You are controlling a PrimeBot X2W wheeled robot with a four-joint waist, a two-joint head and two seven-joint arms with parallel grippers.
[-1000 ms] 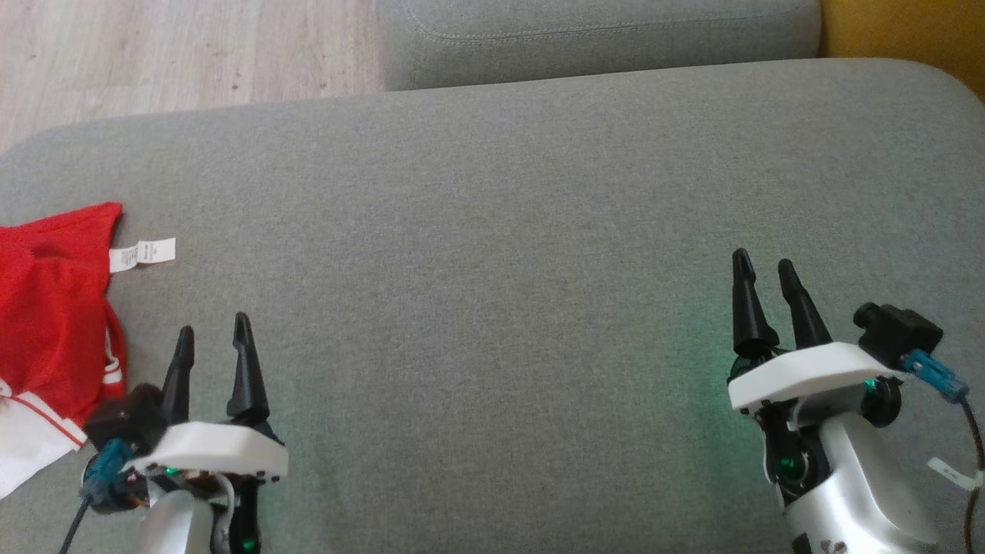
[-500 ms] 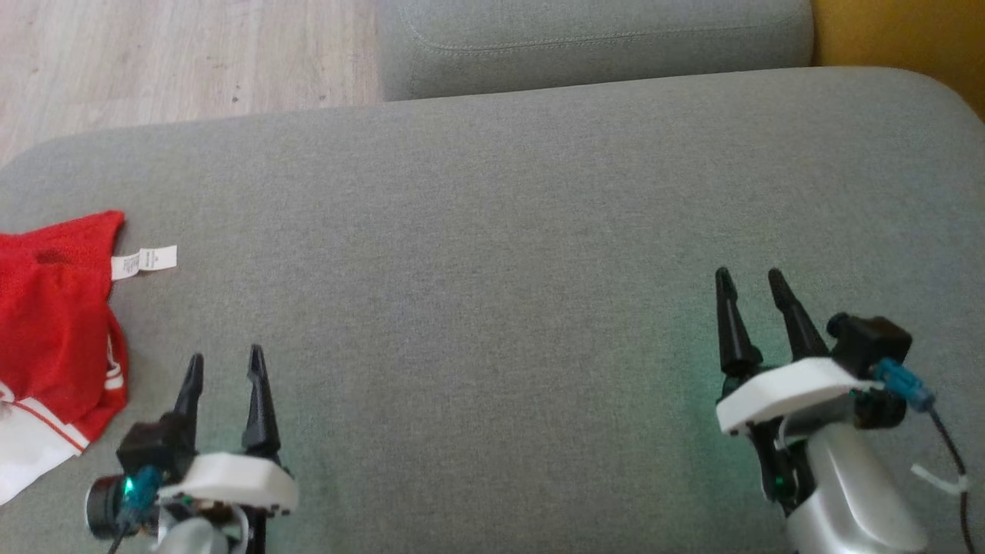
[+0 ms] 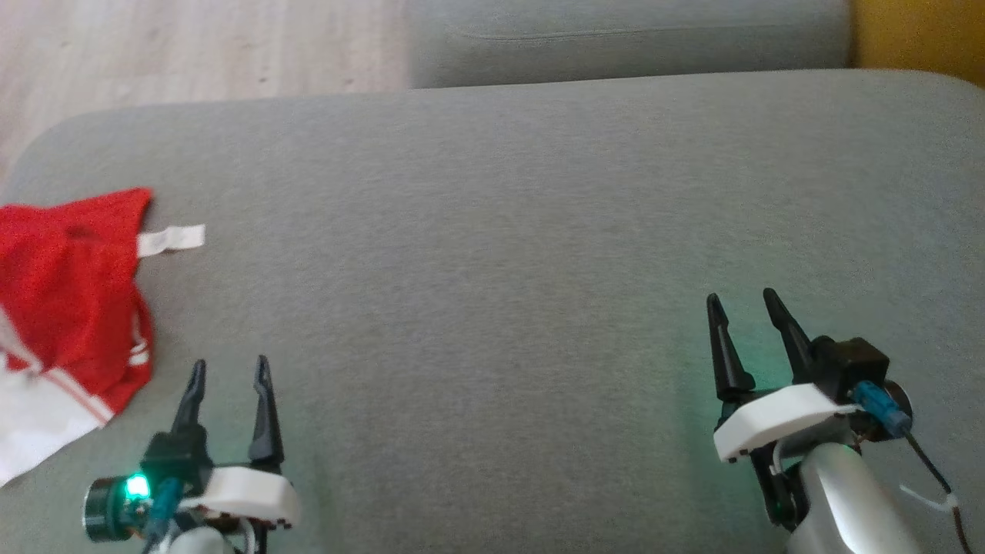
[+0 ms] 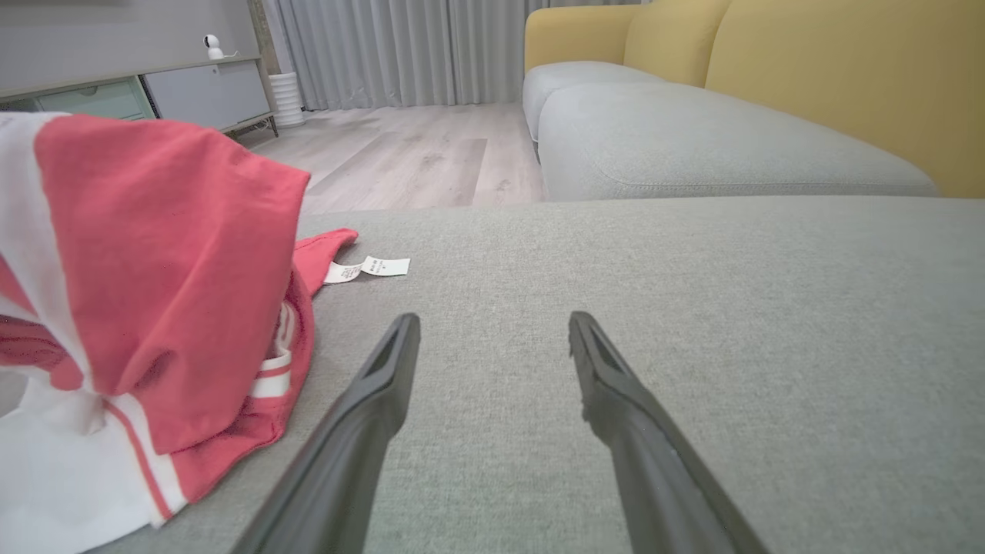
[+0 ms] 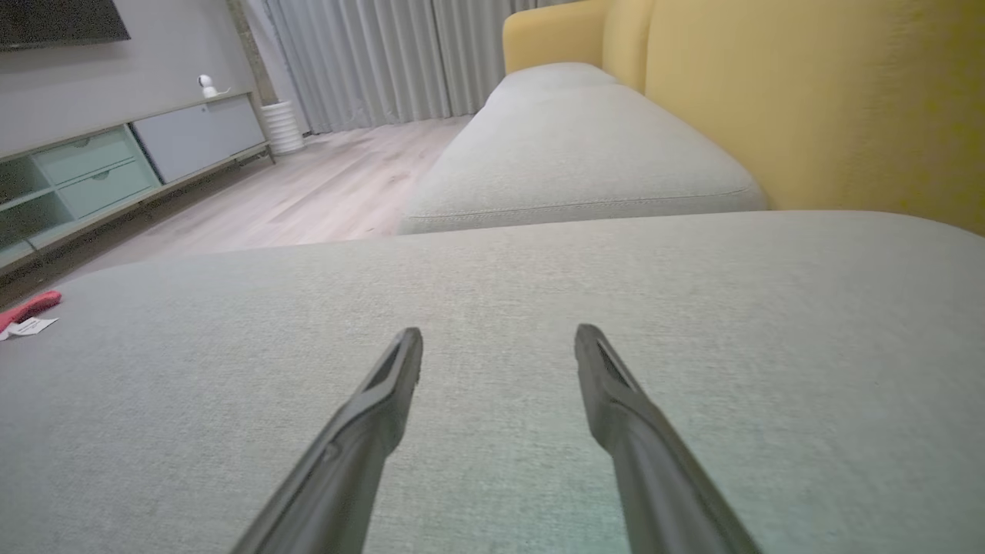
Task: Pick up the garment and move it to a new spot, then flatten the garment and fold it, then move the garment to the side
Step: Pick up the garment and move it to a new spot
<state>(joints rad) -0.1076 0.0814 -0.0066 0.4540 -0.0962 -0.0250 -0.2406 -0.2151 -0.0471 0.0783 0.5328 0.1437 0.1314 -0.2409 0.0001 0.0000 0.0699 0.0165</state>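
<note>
The garment (image 3: pixel 69 308) is lying crumpled at the far left edge of the grey sofa seat (image 3: pixel 492 215). It is red mesh with a white sleeve carrying red stripes, and its white tag (image 3: pixel 171 239) is sticking out flat toward the middle. In the head view the picture's edge is cutting off its left part and blur is softening the mesh. The left wrist view is showing it heaped in a raised fold, and print on the tag, too small to read. The left gripper (image 3: pixel 231 362) is hovering just beside the garment's near corner, fingers spread wide and gripping nothing. Well apart to the right, the right gripper (image 3: pixel 740 296) is likewise gaping and empty over bare fabric. The right wrist view is catching what is probably the garment's red tip at its left edge, plus a yellow backrest (image 5: pixel 808 100) and a cabinet (image 5: pixel 115 161).
</note>
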